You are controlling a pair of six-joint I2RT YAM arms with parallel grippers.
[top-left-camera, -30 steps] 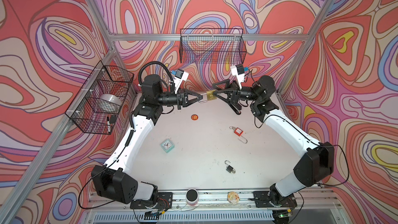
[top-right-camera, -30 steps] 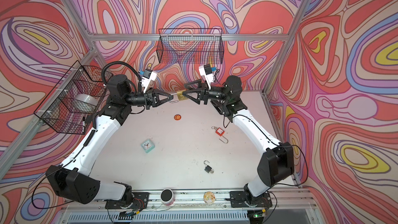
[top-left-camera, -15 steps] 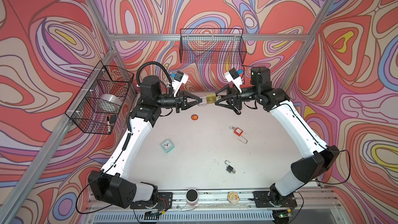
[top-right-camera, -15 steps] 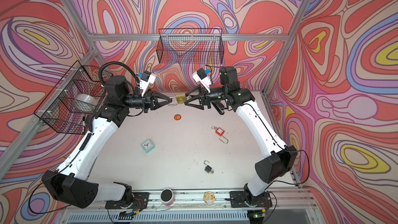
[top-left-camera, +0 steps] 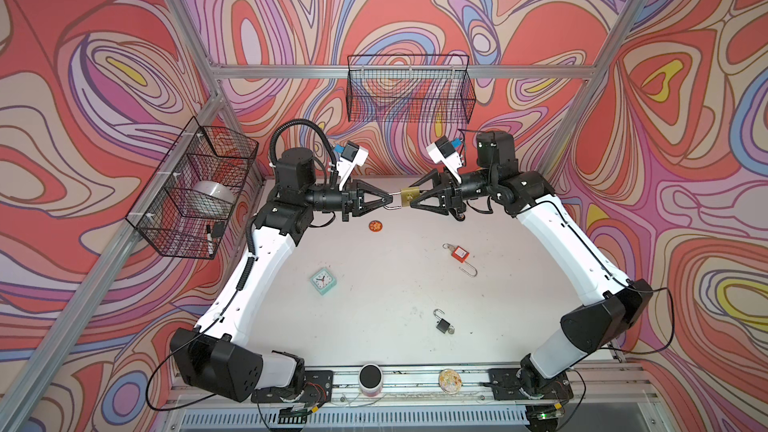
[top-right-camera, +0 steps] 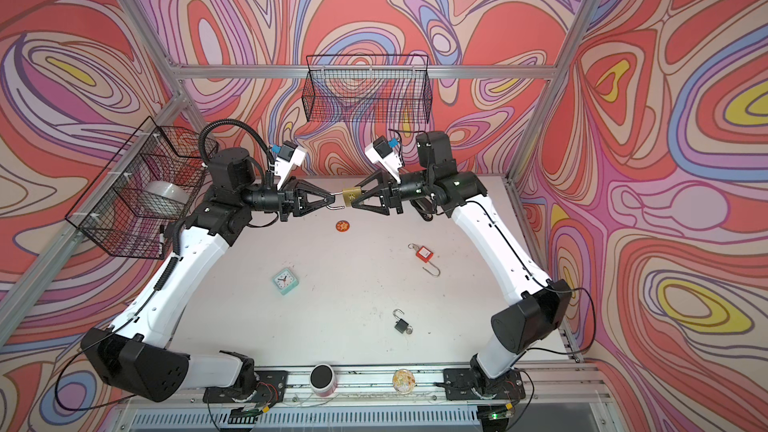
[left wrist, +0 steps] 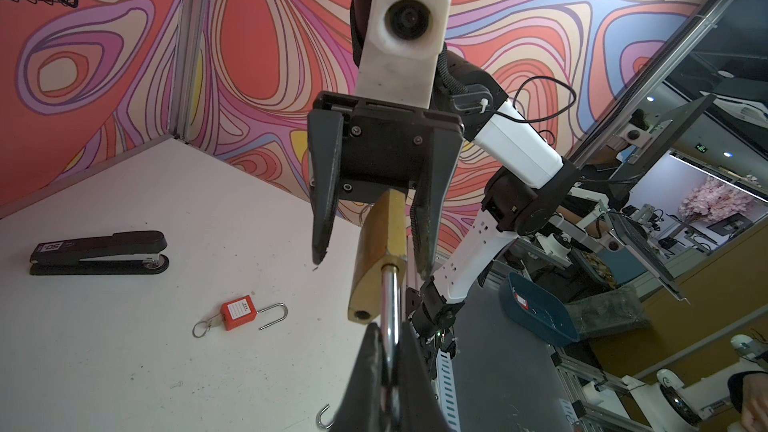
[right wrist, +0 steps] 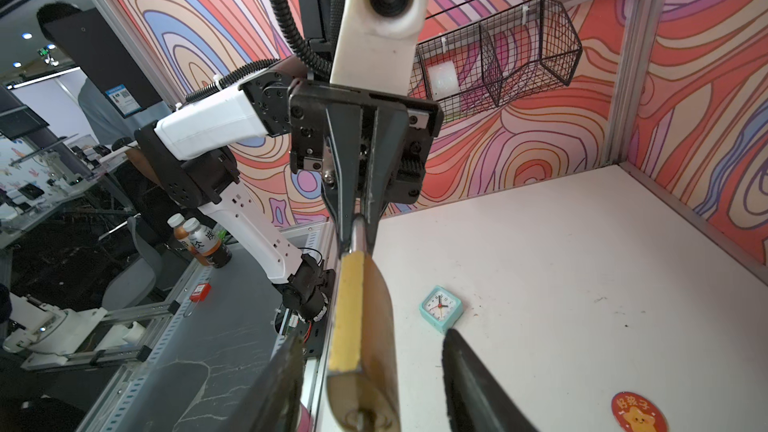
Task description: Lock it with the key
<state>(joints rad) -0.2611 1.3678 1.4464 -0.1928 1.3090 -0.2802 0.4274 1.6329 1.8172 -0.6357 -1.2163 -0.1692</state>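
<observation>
A brass padlock (top-left-camera: 409, 195) (top-right-camera: 351, 196) hangs in the air above the back of the table, between both grippers. My left gripper (top-left-camera: 390, 200) (left wrist: 388, 332) is shut on its steel shackle (left wrist: 390, 297). My right gripper (top-left-camera: 412, 196) (right wrist: 374, 336) straddles the brass body (right wrist: 365, 326) from the opposite side. It is open, with a gap showing between each finger and the body. The open shackle hole (left wrist: 361, 315) faces the left wrist camera. The keyhole end lies at the edge of the right wrist view. I cannot make out a key there.
On the table lie a red padlock (top-left-camera: 459, 252), a black padlock (top-left-camera: 442, 325), a teal clock (top-left-camera: 323, 280), a round orange badge (top-left-camera: 376, 226) and a black stapler (left wrist: 99, 251). Wire baskets hang on the back wall (top-left-camera: 409, 89) and left wall (top-left-camera: 195, 189).
My right arm has swung its upper joints round and brought its fingers closer round the brass body. The left gripper has kept its hold on the shackle, drifting slightly forward.
</observation>
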